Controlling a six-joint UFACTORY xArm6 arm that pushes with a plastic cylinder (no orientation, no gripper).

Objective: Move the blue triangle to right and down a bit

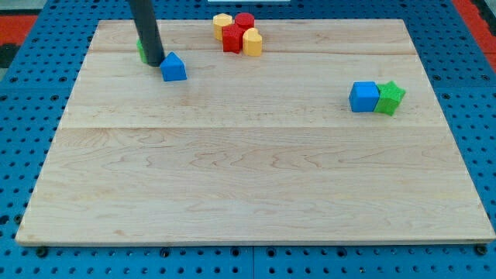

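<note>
Tabletop (256,178): pale wooden board, fills most of the frame, sits on a blue perforated base (465,263) that shows along the bottom and both sides.

Arm: only the dark rod (146,27) is visible, entering from the top edge at upper left and slanting slightly toward the view's right as it comes down. The tip (155,63) is down on the board at upper left. No fingers on this rig, just the bare rod, so nothing is clenched or grasped.

Blue triangle (173,67): upper left of the frame, just to the view's right of the tip. Tip and block look to be touching or nearly so; can't tell which from this angle.

Green block (140,51): mostly hidden behind the rod at upper left, only a sliver shows at the rod's left edge. Shape unreadable.

Right side, upper-middle: blue cube (363,97) with a green star-like block (390,98) touching it on the view's right. Well apart from the tip.

Top centre, tight cluster of four, all touching or nearly:
- red block (232,38), star-like shape, at the lower middle
- red cylinder (245,21) at upper right
- yellow block (223,23) at upper left, looks hexagonal
- yellow block (253,43) at lower right, rounded top
</note>
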